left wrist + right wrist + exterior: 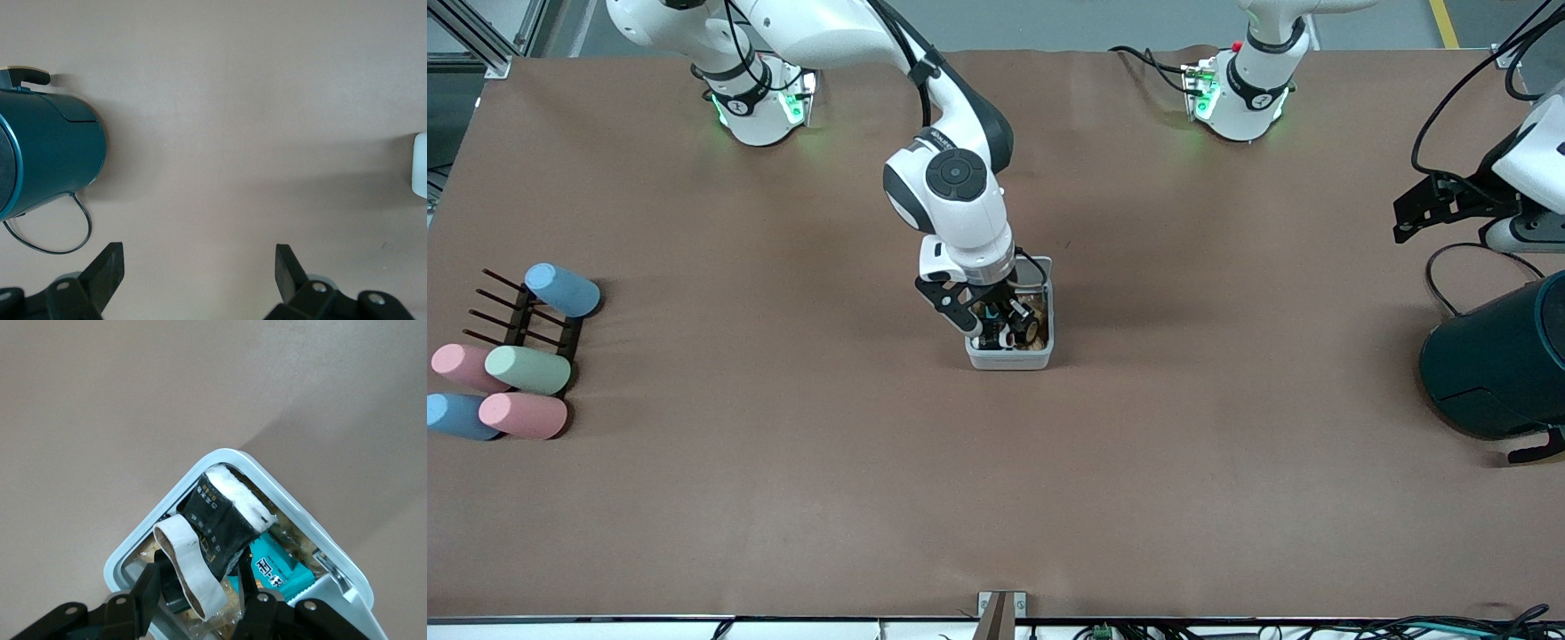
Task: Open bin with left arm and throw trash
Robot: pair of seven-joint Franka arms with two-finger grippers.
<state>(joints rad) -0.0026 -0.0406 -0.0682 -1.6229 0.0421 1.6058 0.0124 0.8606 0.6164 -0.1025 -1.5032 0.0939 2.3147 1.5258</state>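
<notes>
The light-grey bin (1009, 360) stands mid-table with its white lid (1034, 271) tipped up and open. My right gripper (1005, 331) hangs in the bin's mouth. In the right wrist view (200, 583) its fingers stand apart, either side of the off-white rubber band (190, 567). The band leans on the crumpled black wrapper (217, 520) inside the bin (133, 543). A dark piece (170, 597) by one finger may be the tape roll. My left gripper (1405, 222) is open and empty (199, 257), above the table at the left arm's end.
A large dark teal cylinder (1494, 364) lies at the left arm's end and also shows in the left wrist view (53, 153). Pastel cups (516, 373) and a dark rack (525, 320) sit at the right arm's end. A teal packet (280, 570) lies in the bin.
</notes>
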